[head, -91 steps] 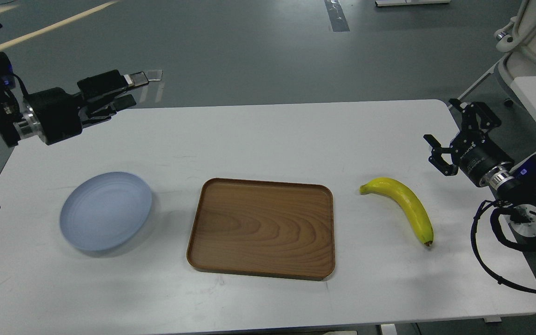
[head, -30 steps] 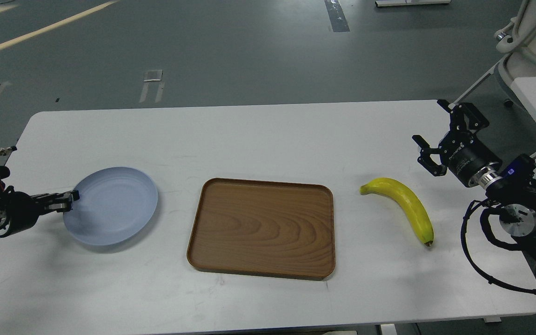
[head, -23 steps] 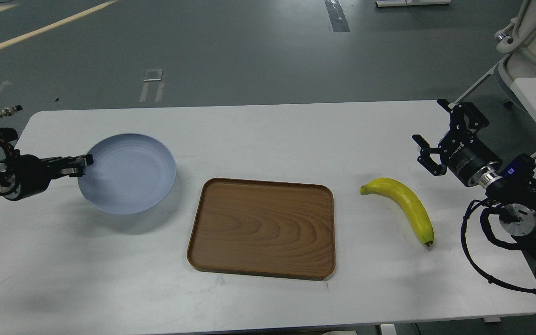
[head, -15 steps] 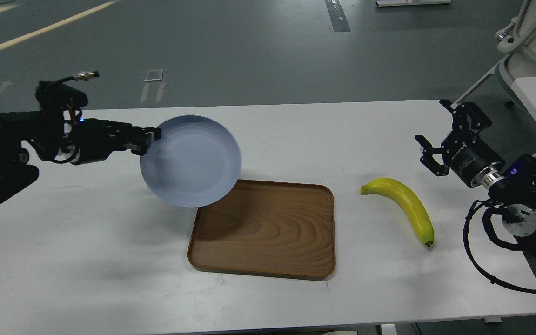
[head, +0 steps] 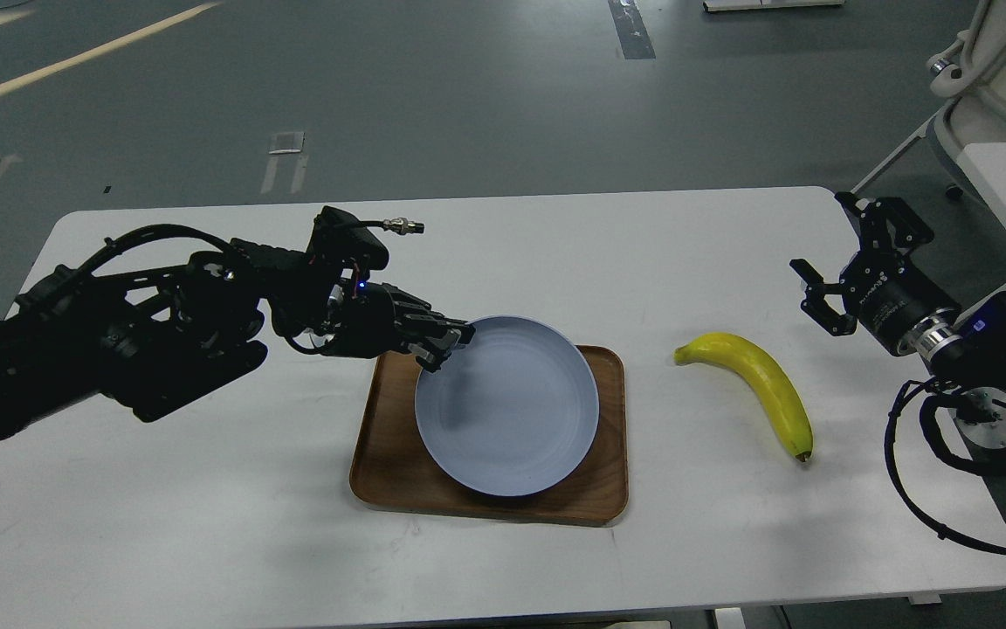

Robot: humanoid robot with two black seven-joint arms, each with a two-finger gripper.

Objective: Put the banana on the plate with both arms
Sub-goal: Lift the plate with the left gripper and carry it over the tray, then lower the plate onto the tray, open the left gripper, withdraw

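While the plate (head: 507, 406) is gripped at its rim by the left claw (head: 449, 342) over the tray (head: 389, 476), it should be lowered flat before release; one banana (head: 761, 384) lies on the table (head: 206, 542), with the right claw (head: 848, 266) spread empty beyond; one of each is counted

Brown tray (head: 394, 472) on white table (head: 206, 542)

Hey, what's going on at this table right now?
The left gripper is shut on the rim of the blue plate, holding it over the wooden tray. The banana lies untouched on the white table to the right, with the right gripper open just beyond it.
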